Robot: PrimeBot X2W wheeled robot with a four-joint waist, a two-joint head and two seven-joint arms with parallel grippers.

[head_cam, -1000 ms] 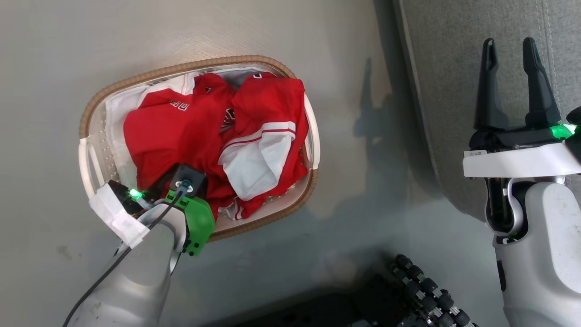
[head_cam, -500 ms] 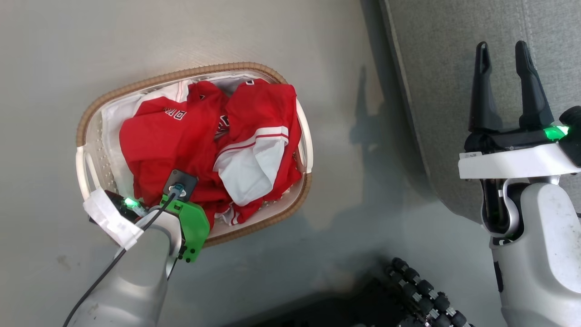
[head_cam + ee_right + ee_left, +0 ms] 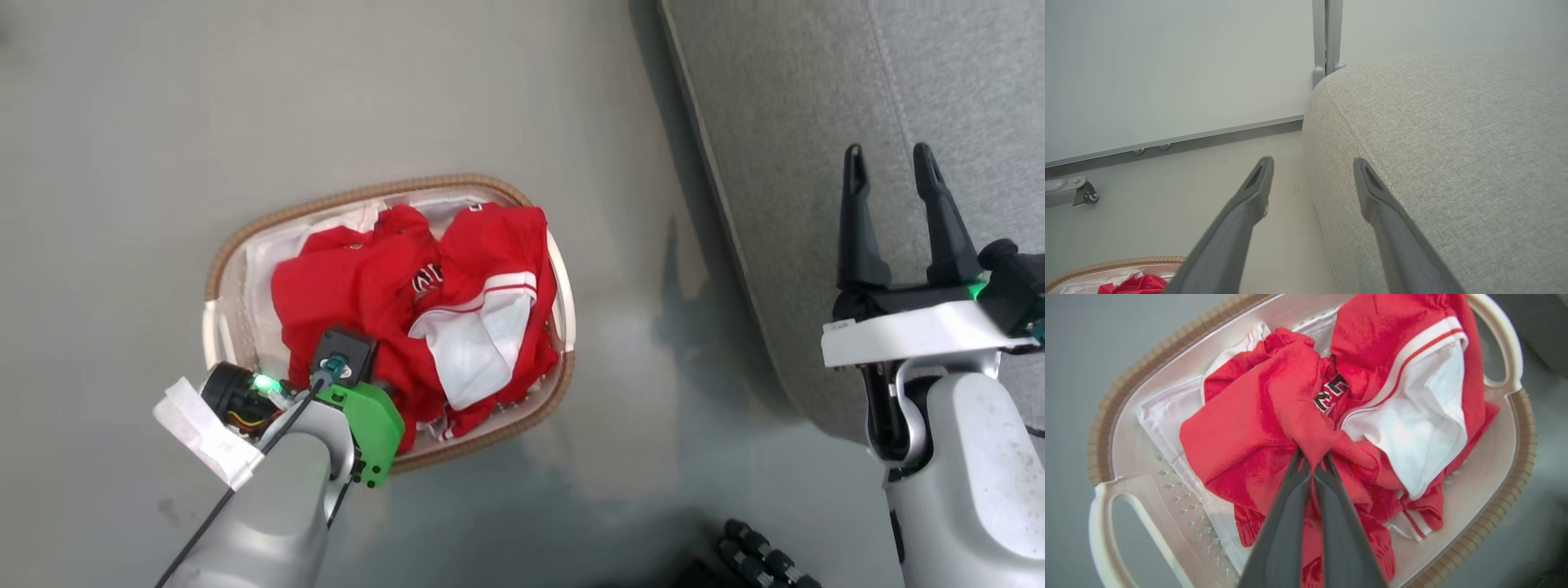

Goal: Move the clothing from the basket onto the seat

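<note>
Red clothing [image 3: 367, 294] with white panels fills the oval white basket [image 3: 237, 245], which has a brown woven rim and stands on the floor. In the left wrist view my left gripper [image 3: 1312, 459] is shut on a pinched peak of the red clothing [image 3: 1290, 404], pulled up above the basket [image 3: 1139, 522]. In the head view its fingers are hidden under the wrist. My right gripper [image 3: 890, 163] stands open and holds nothing, over the edge of the grey seat [image 3: 816, 98]. The right wrist view shows its open fingers [image 3: 1257, 183] at the seat's [image 3: 1453, 143] rounded corner.
A white liner sheet [image 3: 1163, 416] lies under the clothing in the basket. Grey floor [image 3: 122, 122] surrounds the basket. A pale wall panel with a metal rail and a caster foot [image 3: 1086, 194] stands beyond the seat. My dark wheeled base [image 3: 759, 555] shows at the bottom.
My left gripper has shut on the red clothing and drawn a fold upward. The head camera has shifted, so basket and seat sit lower in view. The right gripper stays open.
</note>
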